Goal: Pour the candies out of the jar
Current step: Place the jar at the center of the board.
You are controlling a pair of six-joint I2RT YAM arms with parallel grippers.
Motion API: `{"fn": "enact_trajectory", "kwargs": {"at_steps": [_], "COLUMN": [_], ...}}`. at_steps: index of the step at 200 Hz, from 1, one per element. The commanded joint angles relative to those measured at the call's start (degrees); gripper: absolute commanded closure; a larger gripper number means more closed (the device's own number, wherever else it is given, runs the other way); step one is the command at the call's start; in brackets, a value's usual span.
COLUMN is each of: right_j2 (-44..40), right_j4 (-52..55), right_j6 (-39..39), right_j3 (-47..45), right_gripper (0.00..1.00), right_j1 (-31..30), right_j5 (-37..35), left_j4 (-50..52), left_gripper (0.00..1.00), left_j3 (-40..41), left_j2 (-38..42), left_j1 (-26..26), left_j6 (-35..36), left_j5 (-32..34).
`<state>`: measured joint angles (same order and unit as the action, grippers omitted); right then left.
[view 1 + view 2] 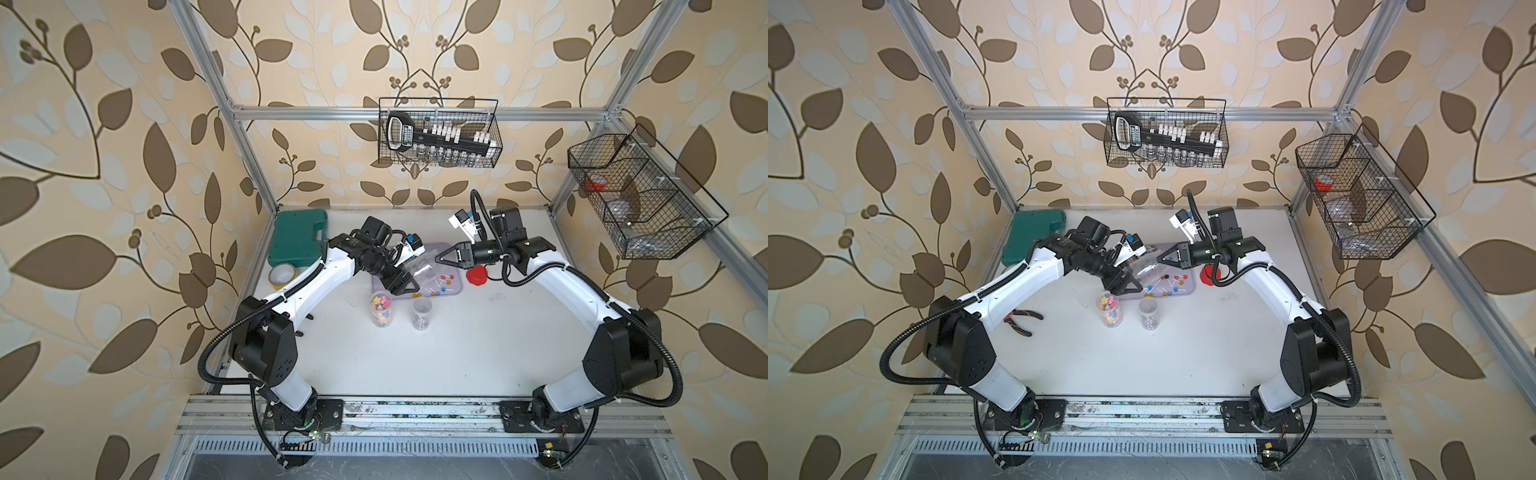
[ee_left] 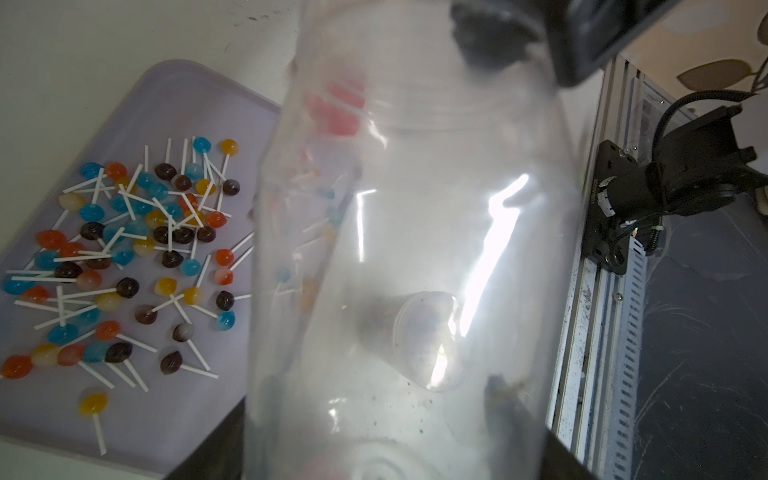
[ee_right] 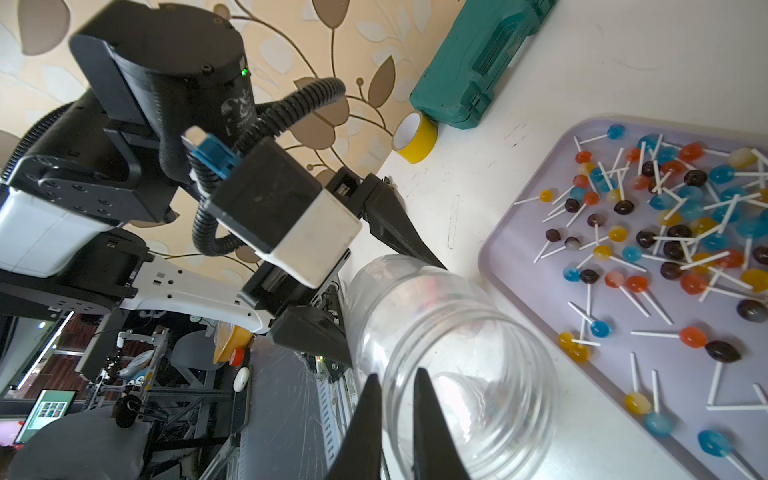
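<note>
One jar (image 3: 457,340) looks emptied, gripped around its body by my left claw (image 1: 405,284) and pinched at the rim by my right claw (image 3: 397,376), lollipops (image 2: 124,249) strewn on the tray (image 2: 187,91) beneath both, while star jar (image 1: 381,309) and swirl jar (image 1: 422,313) beside the left claw stand unpoured.

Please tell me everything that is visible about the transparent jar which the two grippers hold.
The jar looks like clear plastic: round, with a wide threaded mouth and no lid on it. It appears empty. It hangs in the air, tilted nearly onto its side, above the lilac tray. The left gripper clamps its body from both sides. The right gripper pinches the rim wall, with one finger inside the mouth.
</note>
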<state>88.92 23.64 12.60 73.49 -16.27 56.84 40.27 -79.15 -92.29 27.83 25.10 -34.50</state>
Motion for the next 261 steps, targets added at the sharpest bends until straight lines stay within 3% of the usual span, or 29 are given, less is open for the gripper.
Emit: {"fn": "enact_trajectory", "kwargs": {"at_steps": [1,73,114,139,198,228,261], "right_j2": [0.52,0.07,-0.33,-0.52,-1.27,-0.13,1.99], "right_j4": [0.59,0.25,0.26,0.48,5.00,11.87,18.56], "right_j6": [-0.05,0.14,0.49,0.76,-0.74,-3.16,-5.19], "right_j3": [-1.59,-1.42,-0.90,-0.42,2.75,8.49,15.31], "right_gripper": [0.91,1.00,1.00,1.00,1.00,1.00,1.00], "right_j1": [-0.34,-0.34,-0.34,-0.34,-0.36,-0.35,-0.38], "right_j5": [2.70,2.94,2.50,1.33,-4.76,-12.81,-22.40], "left_j4": [-5.14,-6.34,-6.80,-6.90,-9.21,-14.71,-26.11], "left_gripper": [0.28,0.25,0.14,0.01,0.01,0.01,0.01], "left_j3": [0.32,0.67,1.06,0.95,2.09,4.92,10.92], "left_j2": [3.38,3.57,3.87,3.67,4.89,7.71,13.32], "left_j1": [0.55,0.55,0.53,0.53,0.55,0.55,0.53], "left_j6": [-1.37,-2.19,-2.38,-2.58,-3.62,-6.05,-10.70], "left_j5": [-1.45,-2.05,-1.97,-1.89,-0.04,6.71,29.83]}}
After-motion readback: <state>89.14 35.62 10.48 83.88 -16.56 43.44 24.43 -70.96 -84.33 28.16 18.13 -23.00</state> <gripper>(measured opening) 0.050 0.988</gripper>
